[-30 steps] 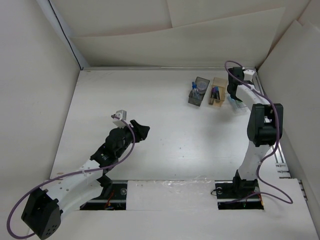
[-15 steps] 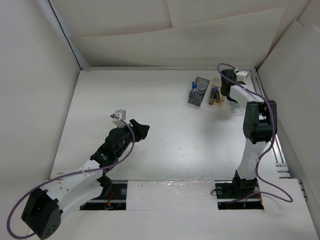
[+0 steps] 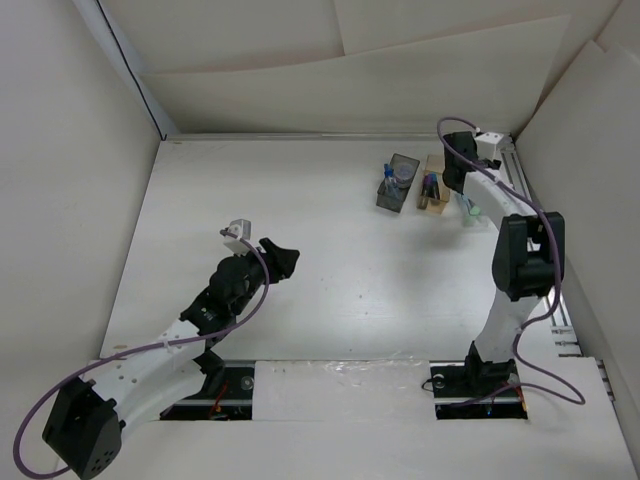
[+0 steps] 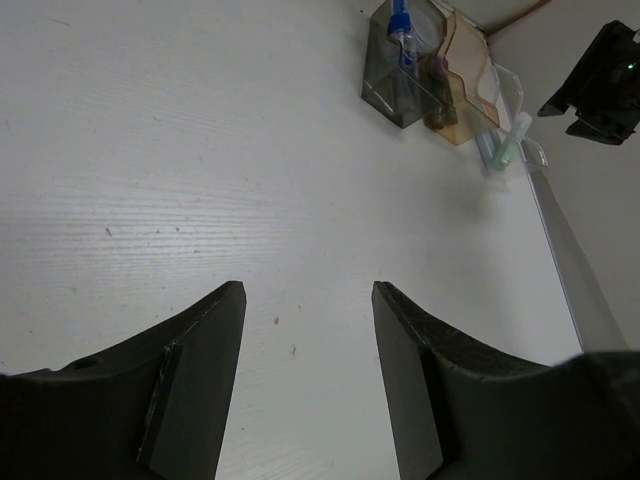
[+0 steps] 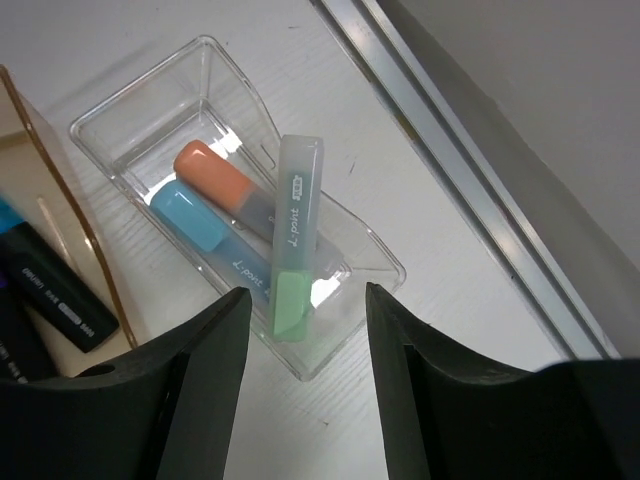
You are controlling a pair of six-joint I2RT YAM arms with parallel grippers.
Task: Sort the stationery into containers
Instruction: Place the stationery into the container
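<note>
At the far right corner of the table [image 4: 200,150], clear bin [image 5: 150,95]:

- Green marker [image 5: 296,240]: lies slantwise on top of the other two, green end low against the near wall, pale barrel raised across them. It looks propped rather than settled because the bin floor is already taken.
- Orange marker [image 5: 215,175] and light-blue marker [image 5: 190,218]: side by side, flat on the floor of the same bin.
- Right gripper [image 5: 308,292]: hangs directly above the green end, fingers half open and holding nothing. The marker sits free in the gap, touching neither finger. The pose suits a drop-off into this bin.

Next bin leftward, tan-orange bin [image 5: 60,230], touching or just beside the clear one:

- Dark purple marker [image 5: 55,285]: inside, away from the shared wall.

Beyond it, dark grey bin [image 4: 385,95]:

- Blue-capped bottle [image 4: 400,20]: stands upright inside.

Surroundings:

- Metal rail [image 5: 430,150]: runs along the table edge just beside the clear bin.
- Left gripper [image 4: 307,290]: well apart from all three bins, over bare table, fingers parted and empty.

No loose stationery shows on the table, so sorting appears complete or nearly so.
</note>
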